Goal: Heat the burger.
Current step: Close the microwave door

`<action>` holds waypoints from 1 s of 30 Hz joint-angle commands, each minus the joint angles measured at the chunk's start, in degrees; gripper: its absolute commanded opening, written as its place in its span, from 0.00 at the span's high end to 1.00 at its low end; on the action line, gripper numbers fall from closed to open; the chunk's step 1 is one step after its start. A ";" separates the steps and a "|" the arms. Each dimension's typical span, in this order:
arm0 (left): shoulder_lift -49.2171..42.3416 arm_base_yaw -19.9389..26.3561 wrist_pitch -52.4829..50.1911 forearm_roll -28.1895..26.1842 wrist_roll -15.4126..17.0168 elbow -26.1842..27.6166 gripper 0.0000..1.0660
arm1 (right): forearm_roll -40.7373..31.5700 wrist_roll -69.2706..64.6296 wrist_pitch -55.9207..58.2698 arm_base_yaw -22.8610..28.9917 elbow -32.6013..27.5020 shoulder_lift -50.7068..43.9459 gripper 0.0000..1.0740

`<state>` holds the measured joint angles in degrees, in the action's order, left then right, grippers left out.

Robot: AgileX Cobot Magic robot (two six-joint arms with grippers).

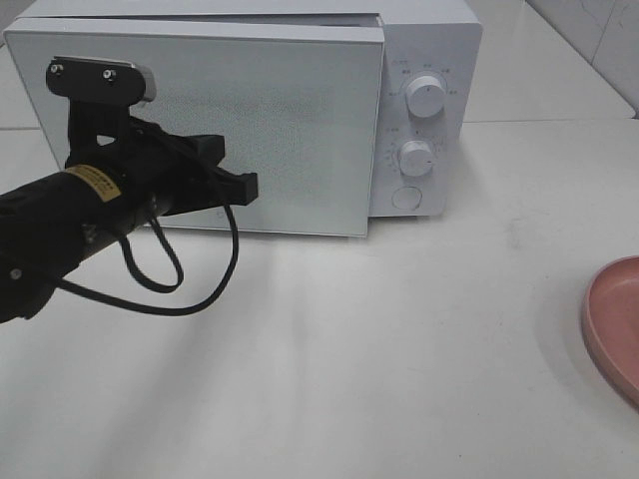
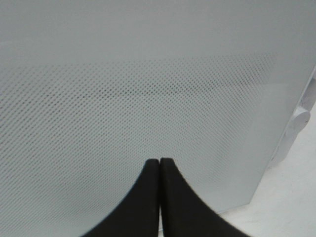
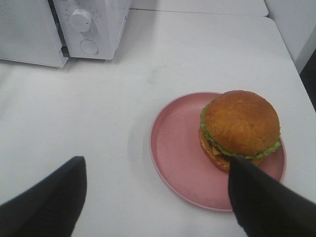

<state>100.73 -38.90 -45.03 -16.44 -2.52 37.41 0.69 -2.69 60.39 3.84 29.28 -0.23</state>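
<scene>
The burger [image 3: 240, 126], with a glossy brown bun and a green lettuce edge, sits on the pink plate [image 3: 177, 148] in the right wrist view. My right gripper [image 3: 153, 197] hovers open above the plate's near side with nothing between its fingers; one fingertip [image 3: 247, 187] overlaps the burger's edge. In the high view only the plate's rim [image 1: 614, 319] shows at the right edge, and the burger is out of frame. My left gripper [image 1: 248, 187] is shut and empty, with its tips [image 2: 159, 165] close to the white microwave's door [image 1: 260, 120].
The microwave [image 1: 429, 60] stands at the back of the white table, with two knobs [image 1: 426, 97] and a round button [image 1: 406, 197] on its right panel. Its door seems slightly ajar on the knob side. A black cable [image 1: 190, 299] loops under the left arm.
</scene>
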 commanded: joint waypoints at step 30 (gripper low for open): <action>14.38 -3.44 9.51 -11.23 -6.93 27.44 1.00 | -0.06 0.69 -0.69 -0.40 -0.06 -1.49 0.29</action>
<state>114.76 -43.20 -32.60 -24.98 -8.94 63.43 0.63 -2.69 60.39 3.84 29.28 -0.23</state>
